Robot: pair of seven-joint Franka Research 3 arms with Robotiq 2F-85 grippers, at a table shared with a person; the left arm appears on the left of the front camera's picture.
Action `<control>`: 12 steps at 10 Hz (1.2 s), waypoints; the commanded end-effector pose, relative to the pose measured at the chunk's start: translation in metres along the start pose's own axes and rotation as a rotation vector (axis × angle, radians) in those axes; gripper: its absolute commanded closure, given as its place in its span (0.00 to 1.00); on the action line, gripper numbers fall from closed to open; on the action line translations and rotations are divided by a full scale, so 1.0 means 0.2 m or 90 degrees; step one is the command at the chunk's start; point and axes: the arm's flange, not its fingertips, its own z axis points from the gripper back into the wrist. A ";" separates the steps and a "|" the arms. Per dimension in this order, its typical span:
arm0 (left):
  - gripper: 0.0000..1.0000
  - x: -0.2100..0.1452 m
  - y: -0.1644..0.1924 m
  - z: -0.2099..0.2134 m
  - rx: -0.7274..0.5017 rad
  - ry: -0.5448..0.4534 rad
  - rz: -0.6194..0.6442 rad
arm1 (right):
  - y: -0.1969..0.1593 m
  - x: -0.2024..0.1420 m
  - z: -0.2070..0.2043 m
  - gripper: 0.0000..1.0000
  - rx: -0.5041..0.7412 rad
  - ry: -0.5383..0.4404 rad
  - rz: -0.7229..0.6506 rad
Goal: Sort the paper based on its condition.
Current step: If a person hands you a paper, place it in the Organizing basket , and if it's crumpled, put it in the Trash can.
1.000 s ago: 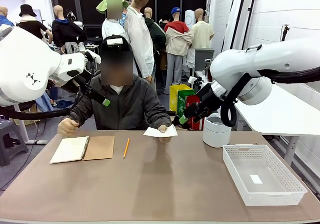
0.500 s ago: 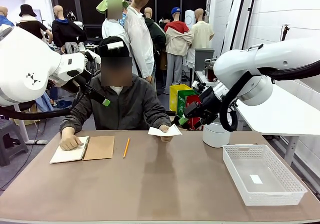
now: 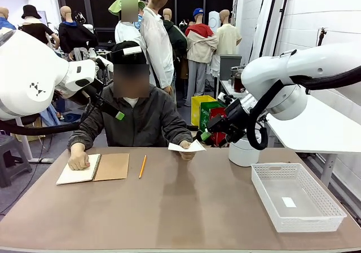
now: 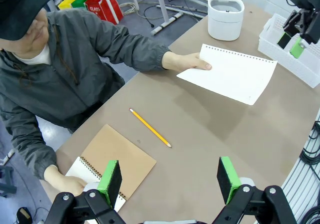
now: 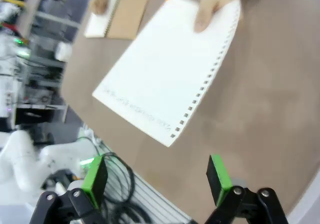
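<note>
The paper (image 3: 186, 147) was held level just above the table's far edge, pinched in the person's hand (image 3: 185, 152), its punched edge (image 5: 210, 84) free. Bare table (image 3: 180, 208) lay open at 6 o'clock of it. The right gripper (image 3: 205, 134) hung just at 3 o'clock, apart from the sheet, jaws spread wide and empty. The left gripper (image 4: 170, 176) stood high at 10 o'clock, equally wide and empty. The pencil (image 3: 142, 166) and notebook (image 3: 93, 168) lay toward 8 o'clock and the basket (image 3: 307, 225) at 4 o'clock. A second earlier the person's other hand (image 3: 79, 161) was lifted; now it rested on the notebook.
</note>
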 end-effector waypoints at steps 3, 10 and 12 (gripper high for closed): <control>0.00 0.00 0.00 0.00 0.003 0.001 0.010 | -0.17 0.05 -0.06 0.00 0.146 0.001 -0.271; 0.00 0.00 0.00 0.00 0.003 0.001 0.010 | -0.48 -0.03 -0.23 0.00 0.261 0.043 -0.503; 0.00 0.00 0.00 0.00 0.003 0.001 0.010 | -0.55 -0.04 -0.29 0.00 0.309 0.067 -0.530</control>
